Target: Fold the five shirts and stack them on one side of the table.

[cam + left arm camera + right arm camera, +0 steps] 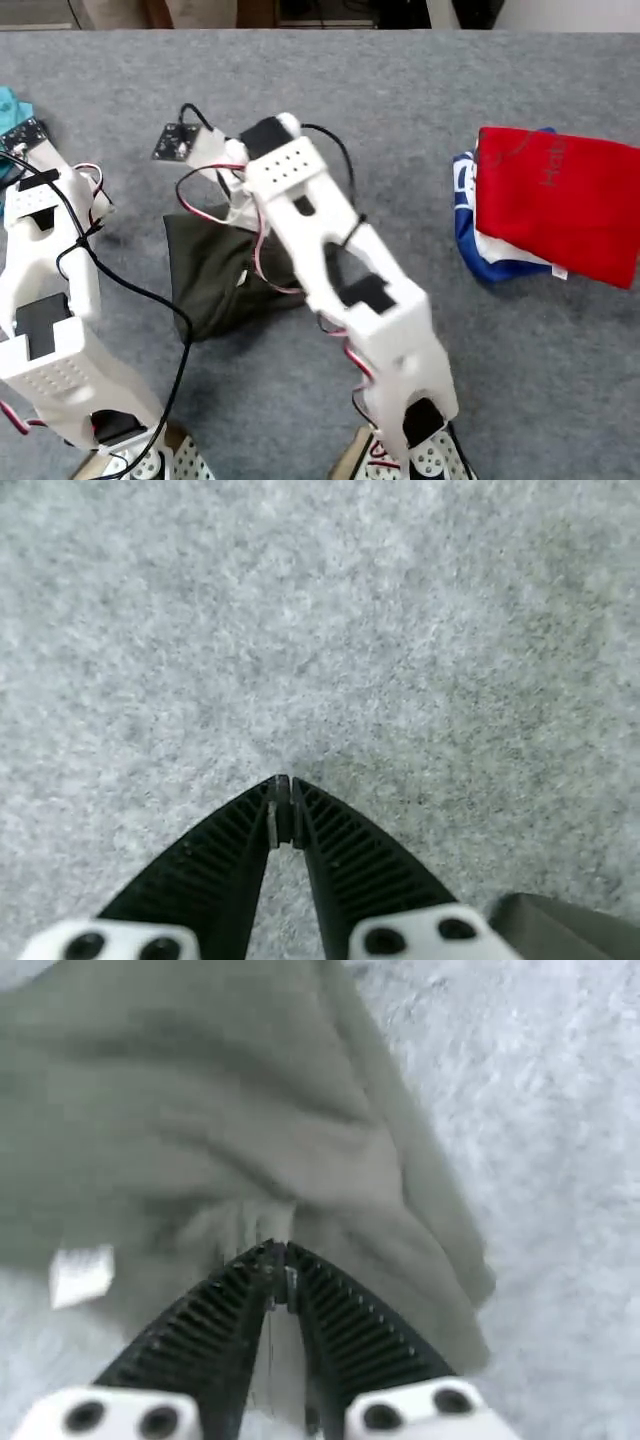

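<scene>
Mid-table on the grey felt (pixel 420 90): a dark olive shirt (pixel 215 275), crumpled, partly under the right arm. Right gripper (pixel 280 1260) clamped on a bunched fold of that olive shirt, cloth pinched in the claw. A small white tag (pixel 82 1272) on the fabric just beside it. Left gripper (pixel 282 805) off to the left of the olive shirt, low over bare felt, pressed closed, nothing held. Well to the right of the olive shirt, a stack: red shirt (pixel 555 205) folded on top, a white layer (pixel 505 252) and a blue shirt (pixel 468 235) peeking out beneath. Far left of the olive shirt, at the picture's edge, a bit of teal cloth (pixel 8 105).
</scene>
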Action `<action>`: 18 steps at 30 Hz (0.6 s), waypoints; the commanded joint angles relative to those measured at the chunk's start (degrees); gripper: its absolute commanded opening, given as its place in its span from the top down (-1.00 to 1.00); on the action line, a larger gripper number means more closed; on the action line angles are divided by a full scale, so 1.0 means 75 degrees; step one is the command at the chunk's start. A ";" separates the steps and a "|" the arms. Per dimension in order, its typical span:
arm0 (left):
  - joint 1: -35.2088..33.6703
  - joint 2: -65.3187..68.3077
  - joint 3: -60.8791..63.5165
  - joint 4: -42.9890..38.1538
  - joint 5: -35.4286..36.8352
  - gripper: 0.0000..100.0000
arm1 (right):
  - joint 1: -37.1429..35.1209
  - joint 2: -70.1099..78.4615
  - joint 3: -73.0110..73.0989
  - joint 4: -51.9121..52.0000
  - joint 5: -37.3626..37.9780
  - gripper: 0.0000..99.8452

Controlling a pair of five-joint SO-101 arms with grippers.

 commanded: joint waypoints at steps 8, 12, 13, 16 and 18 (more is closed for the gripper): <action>-0.0105 -0.0064 -0.0399 -0.0070 -0.0047 0.96 | -0.0252 0.2397 -0.3147 0.1489 -0.0258 0.99; -0.0105 -0.0064 -0.0399 -0.0070 -0.0047 0.96 | -0.0252 0.1987 -0.2092 0.1489 -0.0258 0.99; -0.0105 -0.0064 -0.0399 -0.0070 -0.0047 0.96 | -0.0229 0.1799 -0.1717 0.1489 -0.0258 0.99; -0.0105 -0.0064 -0.0399 -0.0082 -0.0047 0.96 | -0.0217 0.1131 -0.0510 0.1489 -0.0258 1.00; -0.0105 -0.0064 -0.0399 -0.0082 -0.0047 0.96 | -0.0240 0.0627 0.0264 0.1489 -0.0258 1.00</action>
